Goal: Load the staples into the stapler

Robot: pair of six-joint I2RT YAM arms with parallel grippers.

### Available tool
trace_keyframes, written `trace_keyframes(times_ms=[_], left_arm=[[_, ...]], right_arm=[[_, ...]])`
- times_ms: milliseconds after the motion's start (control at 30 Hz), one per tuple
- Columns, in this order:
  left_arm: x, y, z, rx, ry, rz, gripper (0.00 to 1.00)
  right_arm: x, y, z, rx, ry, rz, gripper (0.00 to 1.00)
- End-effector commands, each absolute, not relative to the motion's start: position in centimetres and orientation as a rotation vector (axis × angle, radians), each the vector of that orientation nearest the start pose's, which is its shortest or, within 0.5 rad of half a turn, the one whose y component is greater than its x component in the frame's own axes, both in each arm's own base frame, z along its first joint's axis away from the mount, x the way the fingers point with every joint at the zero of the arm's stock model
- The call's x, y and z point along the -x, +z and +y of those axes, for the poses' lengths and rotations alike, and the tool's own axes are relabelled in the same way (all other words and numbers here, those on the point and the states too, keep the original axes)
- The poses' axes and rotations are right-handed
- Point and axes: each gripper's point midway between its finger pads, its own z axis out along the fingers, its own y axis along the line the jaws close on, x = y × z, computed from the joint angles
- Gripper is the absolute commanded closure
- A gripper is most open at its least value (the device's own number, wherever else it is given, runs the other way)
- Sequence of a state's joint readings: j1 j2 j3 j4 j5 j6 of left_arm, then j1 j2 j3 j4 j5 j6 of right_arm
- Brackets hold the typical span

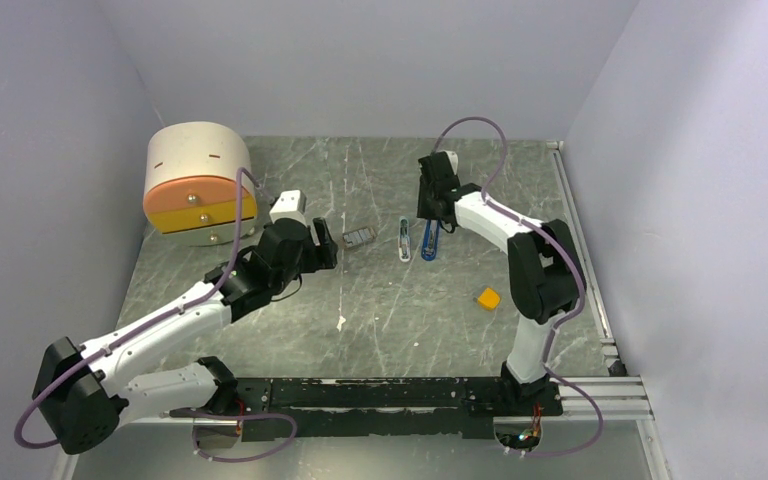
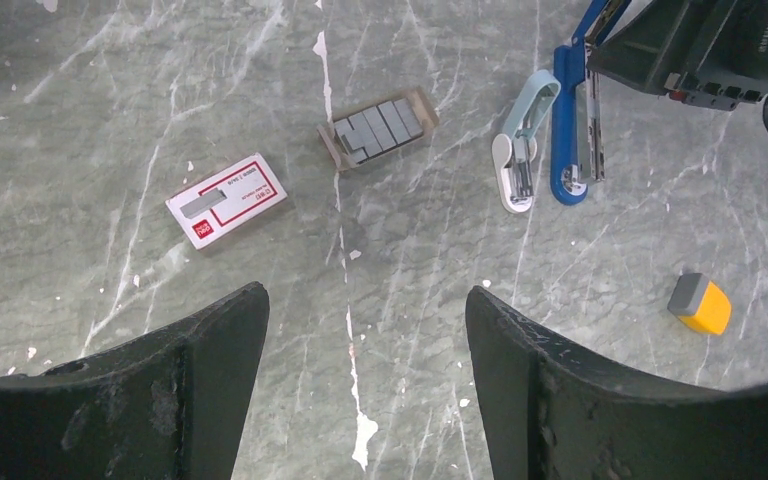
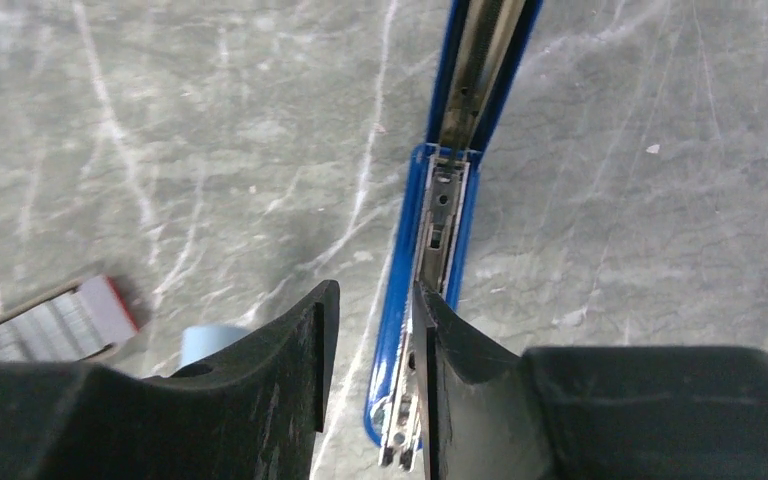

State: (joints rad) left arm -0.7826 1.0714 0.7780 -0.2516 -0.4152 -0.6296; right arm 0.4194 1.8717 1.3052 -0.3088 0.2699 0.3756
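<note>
The left end effector (image 2: 362, 295) is seen wide open and empty. The staples (image 2: 380, 127) are found at its 12 o'clock and may be split if pinched unevenly. At 1 o'clock, the opened stapler (image 2: 567, 120) is overlapped by the partly open right end effector (image 3: 374, 290), with nothing clamped; it may be dragged askew on withdrawal.
</note>
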Motion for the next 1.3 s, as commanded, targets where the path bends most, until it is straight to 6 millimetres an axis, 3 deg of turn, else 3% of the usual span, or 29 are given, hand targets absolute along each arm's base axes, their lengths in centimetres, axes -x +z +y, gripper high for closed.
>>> trace_keyframes(times_ms=[0,67,200,367,500,700,833,967,1267], left_arm=[[-27.6,19.7,-20.7,0.122,-0.486,2.032,0.24],[-27.6,20.0,-20.7,0.127,-0.494,2.021,0.25],[-27.5,20.7,-19.8,0.128,-0.451,2.012,0.26],[-26.9,22.3,-18.4,0.127,-0.423,1.987,0.24],[-26.0,23.3,-17.3,0.162,-0.453,1.947,0.22],[-24.4,22.9,-16.0,0.169,-0.465,1.955,0.22],[-23.9,22.1,-15.2,0.178,-0.441,1.973,0.22],[-23.8,21.8,-14.9,0.173,-0.427,1.968,0.22],[-23.8,20.7,-14.6,0.167,-0.387,1.992,0.22]], right_arm=[[-43.4,11.5,17.7,-0.008,0.192,2.328,0.63],[-42.4,12.9,18.6,0.025,0.263,2.303,0.63],[-39.6,15.4,21.7,0.141,0.407,2.208,0.50],[-36.1,16.4,27.0,0.325,0.497,2.184,0.45],[-35.2,14.5,30.7,0.391,0.515,2.231,0.48],[-36.1,11.6,34.5,0.448,0.445,2.286,0.51],[-37.1,9.5,35.4,0.396,0.350,2.339,0.49],[-37.8,7.7,35.8,0.371,0.287,2.390,0.57],[-38.8,4.9,36.4,0.381,0.196,2.448,0.66]])
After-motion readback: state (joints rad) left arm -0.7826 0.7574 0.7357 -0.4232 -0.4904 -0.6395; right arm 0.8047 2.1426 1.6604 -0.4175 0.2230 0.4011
